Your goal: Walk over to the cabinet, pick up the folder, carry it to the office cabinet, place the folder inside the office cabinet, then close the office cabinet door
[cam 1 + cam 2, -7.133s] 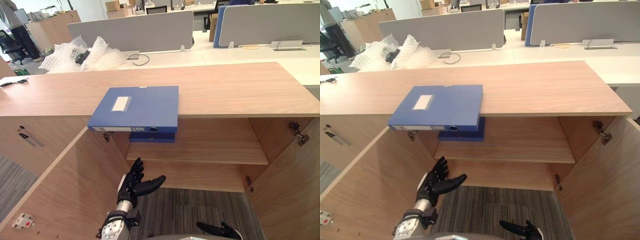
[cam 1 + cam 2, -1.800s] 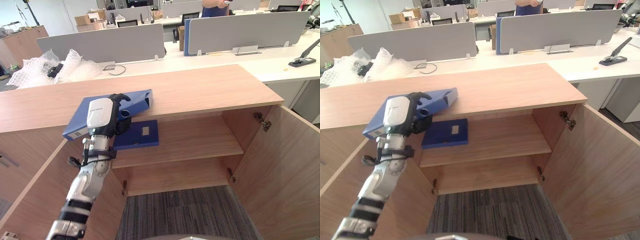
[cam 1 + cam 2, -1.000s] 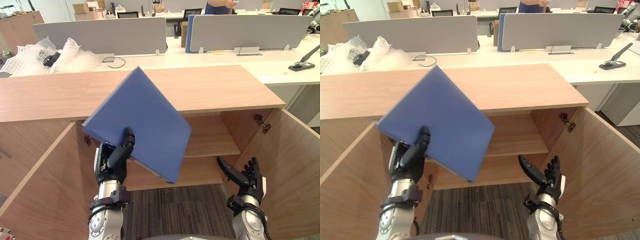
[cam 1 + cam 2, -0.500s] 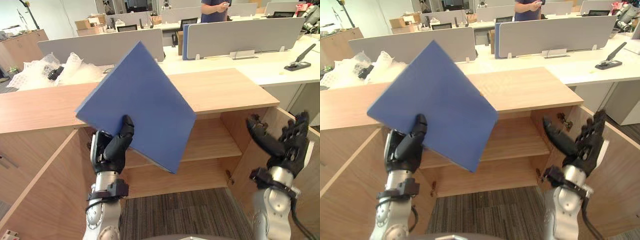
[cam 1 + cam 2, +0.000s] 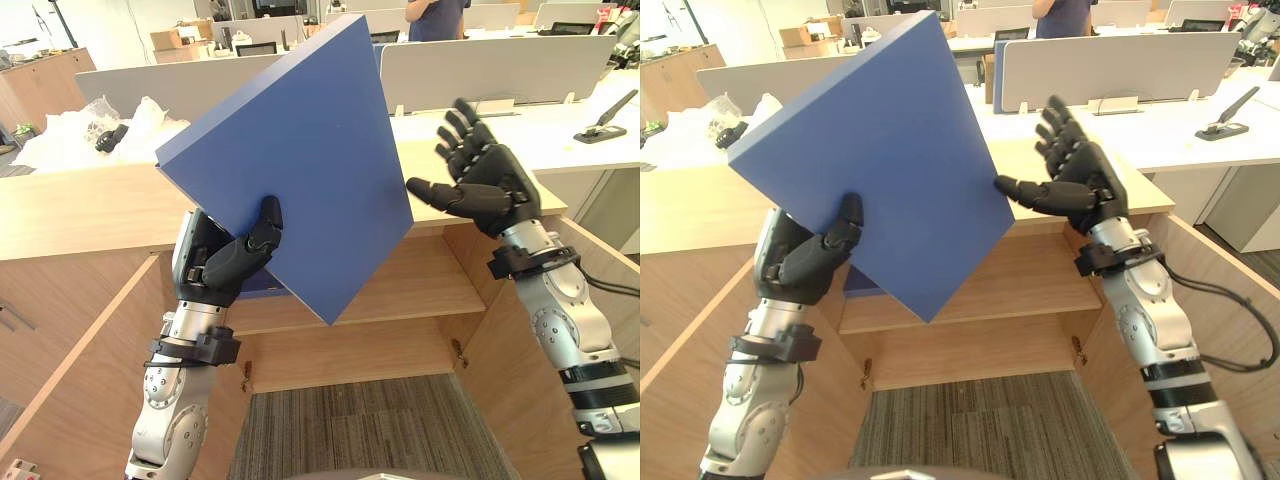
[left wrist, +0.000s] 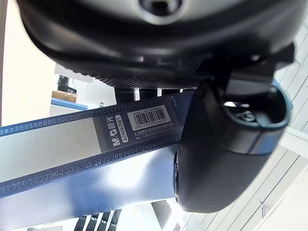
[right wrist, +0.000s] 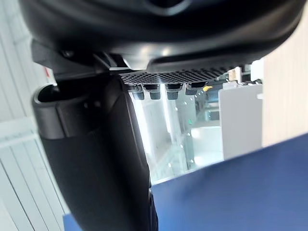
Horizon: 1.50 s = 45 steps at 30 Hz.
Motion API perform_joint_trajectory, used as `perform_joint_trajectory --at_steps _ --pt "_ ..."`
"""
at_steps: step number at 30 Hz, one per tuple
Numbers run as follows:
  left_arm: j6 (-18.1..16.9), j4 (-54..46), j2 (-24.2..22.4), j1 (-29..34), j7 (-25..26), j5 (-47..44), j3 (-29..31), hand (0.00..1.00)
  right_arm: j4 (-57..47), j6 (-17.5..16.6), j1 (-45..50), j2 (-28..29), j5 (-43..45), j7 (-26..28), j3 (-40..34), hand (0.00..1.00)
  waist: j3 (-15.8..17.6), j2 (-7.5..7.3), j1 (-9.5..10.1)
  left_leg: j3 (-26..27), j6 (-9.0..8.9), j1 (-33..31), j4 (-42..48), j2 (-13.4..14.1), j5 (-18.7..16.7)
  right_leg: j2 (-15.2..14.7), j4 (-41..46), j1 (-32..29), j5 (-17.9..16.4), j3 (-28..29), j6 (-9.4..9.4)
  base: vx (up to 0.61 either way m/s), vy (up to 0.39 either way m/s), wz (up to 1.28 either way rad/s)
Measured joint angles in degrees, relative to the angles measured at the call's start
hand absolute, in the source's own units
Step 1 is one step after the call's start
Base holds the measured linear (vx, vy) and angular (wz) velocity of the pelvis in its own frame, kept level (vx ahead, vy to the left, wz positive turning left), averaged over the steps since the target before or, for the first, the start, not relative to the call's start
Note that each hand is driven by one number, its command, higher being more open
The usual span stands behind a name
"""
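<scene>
My left hand [image 5: 225, 265] is shut on the lower left edge of a large blue folder [image 5: 300, 150] and holds it up, tilted, in front of the open wooden cabinet [image 5: 80, 205]. The left wrist view shows the folder's labelled spine [image 6: 72, 139] past my thumb [image 6: 226, 144]. My right hand [image 5: 485, 185] is raised and open, fingers spread, with its thumb tip close to the folder's right edge. The folder's blue face [image 7: 240, 187] shows in the right wrist view. A second blue folder [image 5: 862, 285] lies on the cabinet's shelf [image 5: 430, 285], mostly hidden.
Both cabinet doors stand open, the left door [image 5: 80, 370] and the right door [image 5: 600, 260]. Behind the cabinet are white desks with grey dividers [image 5: 500, 70], bubble wrap [image 5: 110, 135] at the left and a person [image 5: 435, 15] far back.
The folder has been lifted higher and closer to the camera in my left hand. My right hand rose from the lower right to the folder's right edge.
</scene>
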Motion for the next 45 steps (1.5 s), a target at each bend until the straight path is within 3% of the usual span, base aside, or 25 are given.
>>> perform_joint_trajectory --at_steps 10,17,18,22,23,29,34,36,39,42,45 --pt "-4.1 1.4 5.8 -3.2 -2.8 -1.7 -5.3 0.00 1.2 1.3 -10.0 -11.9 7.5 9.3 14.0 1.00 0.1 -0.06 0.20 0.0 0.03 0.7 -0.1 0.0 0.0 -0.1 0.4 0.1 0.2 0.7 0.05 -0.03 -0.012 -0.03" --pt "-7.0 1.5 8.6 -5.3 -2.7 -2.5 -8.6 0.00 1.5 1.3 -13.8 -16.8 7.5 10.0 19.5 1.00 0.1 -0.07 0.37 0.4 0.24 1.0 -0.2 -0.1 0.2 -0.3 0.5 0.1 0.2 0.9 0.04 -0.06 -0.005 -0.03" --pt "-7.1 1.5 8.9 -5.4 -2.7 -2.7 -8.7 0.00 1.7 1.3 -14.3 -16.8 7.5 10.0 19.8 0.00 0.1 -0.06 0.38 0.4 0.24 1.0 -0.2 -0.1 0.3 -0.3 0.6 0.1 0.2 0.9 0.04 -0.03 -0.002 -0.05" --pt "-7.3 1.5 10.6 -6.1 -2.7 -5.6 -9.5 0.00 1.9 1.3 -16.7 -18.0 8.2 10.2 21.8 0.00 0.0 -0.01 0.53 0.7 0.26 1.2 -0.2 -0.1 0.5 -0.4 0.6 0.1 0.2 1.0 -0.01 -0.07 -0.003 -0.03" --pt "-7.4 1.5 11.3 -6.6 -2.7 -6.3 -9.7 1.00 1.9 1.2 -16.8 -18.0 8.2 10.6 21.8 0.00 0.0 -0.02 0.57 0.7 0.26 1.2 -0.2 -0.1 0.5 -0.4 0.6 0.1 0.2 1.0 -0.03 -0.06 -0.002 0.00" --pt "-9.5 2.6 13.2 -7.0 -3.4 -11.5 -10.2 1.00 1.5 0.6 -16.7 -18.1 7.4 14.5 21.4 0.00 -0.1 0.09 0.46 0.9 0.22 1.2 -0.2 -0.1 0.7 -0.4 0.7 0.1 0.2 1.0 -0.05 -0.05 -0.002 -0.01" --pt "-9.3 6.5 14.9 -3.4 -9.1 -14.8 -16.3 1.00 -4.6 0.0 -8.5 -16.6 -0.9 13.1 12.2 0.00 -0.2 -0.13 0.45 0.9 0.22 1.1 -0.2 -0.1 0.7 -0.5 0.8 -0.1 0.2 1.0 -0.06 -0.02 -0.001 0.00" --pt "-7.2 10.0 13.7 0.1 -12.6 -15.1 -18.5 1.00 -8.0 0.0 -4.1 -14.7 -7.4 12.6 8.9 0.00 -0.2 -0.23 -0.02 1.1 0.21 0.8 -0.3 -0.1 0.7 -0.4 0.7 -0.5 0.2 1.3 -0.06 0.00 0.000 -0.06" --pt "-4.0 16.0 10.8 3.2 -14.0 -13.7 -20.1 1.00 -13.5 0.0 0.1 -12.3 -16.0 12.4 5.6 0.00 -0.3 -0.12 -0.51 1.3 0.22 0.1 -0.3 0.0 0.7 -0.3 0.8 -1.5 0.3 1.5 -0.13 -0.03 0.000 -0.07" --pt "1.4 27.8 8.6 4.3 -13.6 -4.3 -22.9 1.00 -22.2 -1.0 2.6 -4.6 -26.1 11.7 3.6 0.00 -0.3 -0.15 -1.77 1.4 0.21 -0.2 -0.2 0.1 0.7 -0.3 0.8 -2.0 0.3 1.8 -0.19 -0.02 -0.004 -0.04" --pt "6.1 38.4 8.3 4.3 -14.0 5.7 -26.9 1.00 -27.4 -6.6 2.9 1.0 -38.7 7.2 3.3 0.00 -0.1 -0.59 -2.67 1.5 0.21 -0.3 -0.2 0.1 0.7 -0.3 0.8 -2.2 0.7 2.2 0.01 -0.02 0.004 -0.05"
